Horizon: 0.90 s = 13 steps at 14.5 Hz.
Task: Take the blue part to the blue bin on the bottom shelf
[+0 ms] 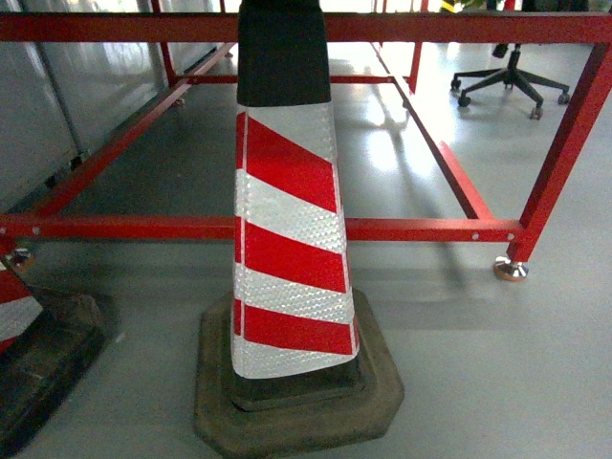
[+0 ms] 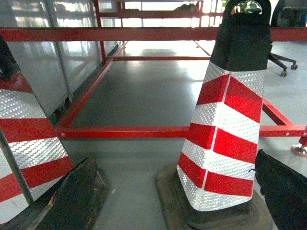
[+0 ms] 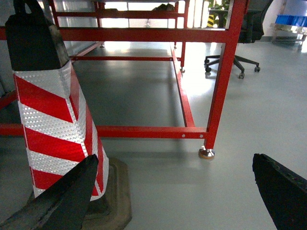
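Honestly, nothing looks started yet. From where I'm standing the robot is parked facing a red-and-white striped cone [image 1: 292,239] with a red frame [image 1: 421,229] just behind it. No blue part, blue bin or steel shelf shows anywhere near that cone, so I can't say where the part sits relative to either claw. Right gripper [image 3: 168,191] hangs spread wide just right of the cone, holding nothing. Left gripper [image 2: 172,191] looks apart and empty too, short of the cone. Finding, picking and binning all seem left to do.
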Motion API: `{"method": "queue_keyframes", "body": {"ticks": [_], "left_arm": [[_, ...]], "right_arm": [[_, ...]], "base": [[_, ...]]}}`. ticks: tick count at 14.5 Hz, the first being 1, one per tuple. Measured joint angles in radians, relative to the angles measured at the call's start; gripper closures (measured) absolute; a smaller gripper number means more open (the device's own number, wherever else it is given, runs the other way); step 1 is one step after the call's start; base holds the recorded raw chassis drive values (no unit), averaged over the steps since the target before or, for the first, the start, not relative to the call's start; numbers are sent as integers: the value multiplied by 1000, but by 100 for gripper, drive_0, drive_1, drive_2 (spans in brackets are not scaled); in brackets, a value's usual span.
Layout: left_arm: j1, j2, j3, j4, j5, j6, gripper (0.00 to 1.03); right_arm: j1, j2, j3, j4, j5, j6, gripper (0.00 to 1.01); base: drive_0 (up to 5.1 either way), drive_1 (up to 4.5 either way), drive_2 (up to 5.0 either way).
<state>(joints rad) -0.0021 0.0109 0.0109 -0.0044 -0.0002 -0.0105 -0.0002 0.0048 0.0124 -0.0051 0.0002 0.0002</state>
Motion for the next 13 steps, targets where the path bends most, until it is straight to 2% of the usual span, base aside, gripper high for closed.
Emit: {"method": "queue_keyframes", "body": {"ticks": [13], "left_arm": [[0,0,0,0,0,0,5]], "right_arm": [[0,0,0,0,0,0,3]], "base": [[0,0,0]]}}
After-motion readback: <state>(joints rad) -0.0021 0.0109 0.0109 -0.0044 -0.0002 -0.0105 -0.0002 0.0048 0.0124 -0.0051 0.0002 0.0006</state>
